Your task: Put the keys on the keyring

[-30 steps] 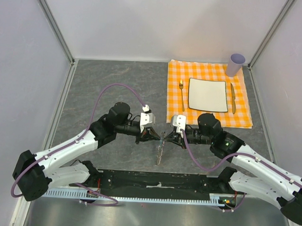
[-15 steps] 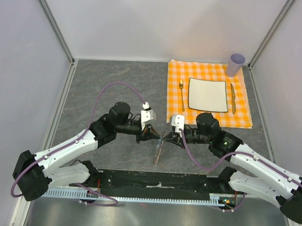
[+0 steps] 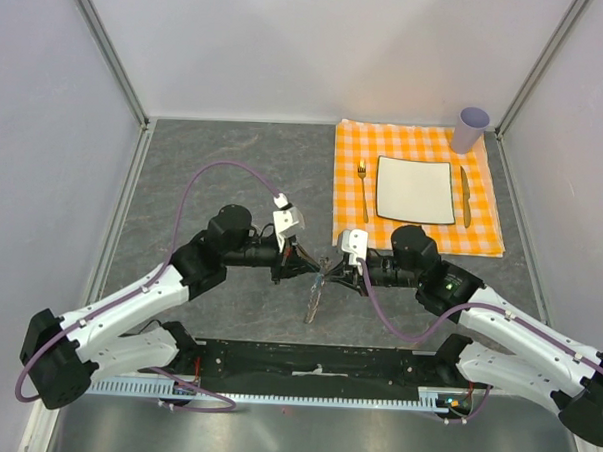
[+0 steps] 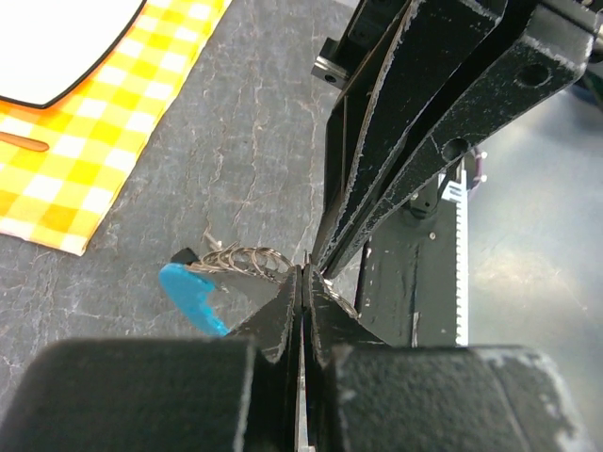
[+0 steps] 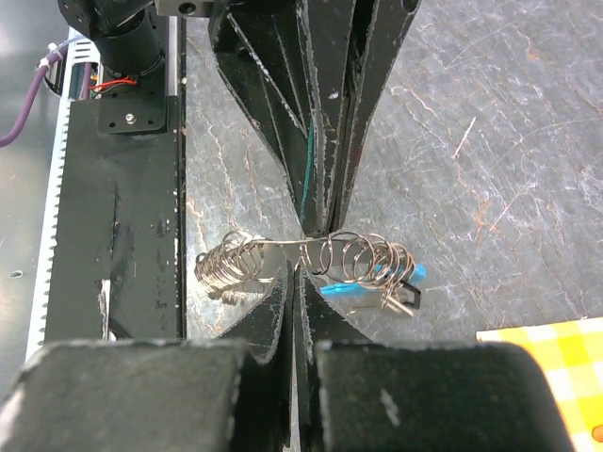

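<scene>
Keyring (image 5: pixel 363 256) partly hidden by right pincer (image 5: pixel 298 282); keys indiscernible.

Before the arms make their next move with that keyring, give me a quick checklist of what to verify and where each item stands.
1. Left gripper shut on the keyring: ok.
2. Right gripper shut on the keyring: ok.
3. Both grips meet tip to tip on the same stretch of wire: ok.
4. Blue tag outside the pinched fingertips: ok.
5. Keys threaded on the keyring: cannot tell; no key stands out among the coils.
6. Both grippers off the placemat: ok.
</scene>
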